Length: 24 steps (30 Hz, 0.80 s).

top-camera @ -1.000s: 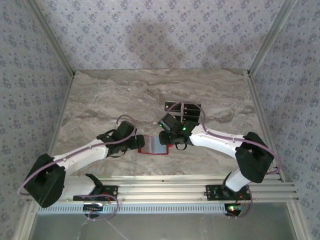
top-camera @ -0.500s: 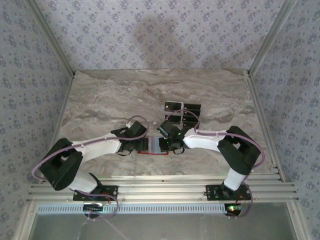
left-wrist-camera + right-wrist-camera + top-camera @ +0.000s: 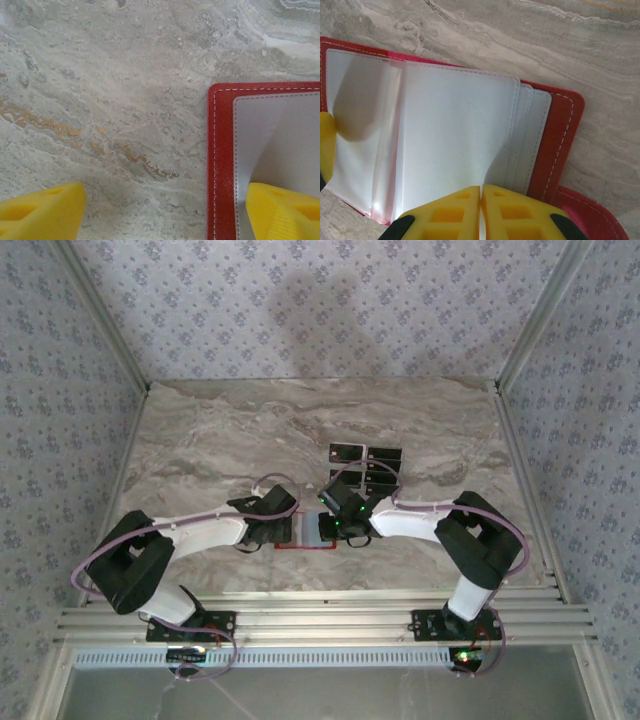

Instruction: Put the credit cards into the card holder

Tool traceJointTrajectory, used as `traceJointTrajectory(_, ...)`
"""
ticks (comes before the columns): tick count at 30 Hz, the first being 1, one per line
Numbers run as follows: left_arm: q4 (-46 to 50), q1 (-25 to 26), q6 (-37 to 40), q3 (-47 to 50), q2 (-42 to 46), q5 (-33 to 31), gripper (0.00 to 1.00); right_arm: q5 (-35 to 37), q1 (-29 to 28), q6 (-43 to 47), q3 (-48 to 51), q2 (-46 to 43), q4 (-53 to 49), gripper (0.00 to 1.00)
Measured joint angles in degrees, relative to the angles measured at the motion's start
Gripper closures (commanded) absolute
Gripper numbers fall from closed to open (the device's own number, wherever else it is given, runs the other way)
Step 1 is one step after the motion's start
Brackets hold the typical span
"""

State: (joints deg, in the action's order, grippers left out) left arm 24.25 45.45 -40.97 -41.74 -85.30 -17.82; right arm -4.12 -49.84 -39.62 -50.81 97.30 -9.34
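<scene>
R claw (image 3: 481, 207) is pinching a clear sleeve (image 3: 445, 140) of the open card holder (image 3: 563, 135). L claw (image 3: 165, 212) is sitting spread, 1 finger (image 3: 282, 210) on holder's inner page. Credit cards (image 3: 366, 465) are lying nearby on worktop (image 3: 220, 440).

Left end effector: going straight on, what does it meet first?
Probably the red leather card holder: one yellow finger of the left end effector is over its pale sleeve, the other over marble table. Depth unclear.
</scene>
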Motion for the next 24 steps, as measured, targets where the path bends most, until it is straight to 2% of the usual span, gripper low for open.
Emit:
traceJointTrajectory(4,0.2,0.0,-0.2,0.0,0.1,-0.3,0.17,-0.2,0.2,0.0,0.0,-0.5,-0.5,0.82)
traceJointTrajectory(9,2.3,0.0,-0.2,0.0,1.0,-0.9,0.15,0.4,1.4,0.6,0.0,-3.5,-4.3,0.64)
traceJointTrajectory(14,4.3,-0.1,-0.3,0.0,4.4,-1.0,0.12,0.4,3.4,2.6,-2.1,-10.1,-9.6,0.52)
traceJointTrajectory(18,4.8,-0.1,-0.5,0.0,8.7,-1.2,0.10,-0.2,6.8,5.5,-6.5,-15.3,-13.2,0.43)
traceJointTrajectory(24,5.2,-2.1,-0.7,0.0,13.7,-1.6,0.01,-2.0,14.8,11.1,-10.6,-16.3,-16.2,0.39)
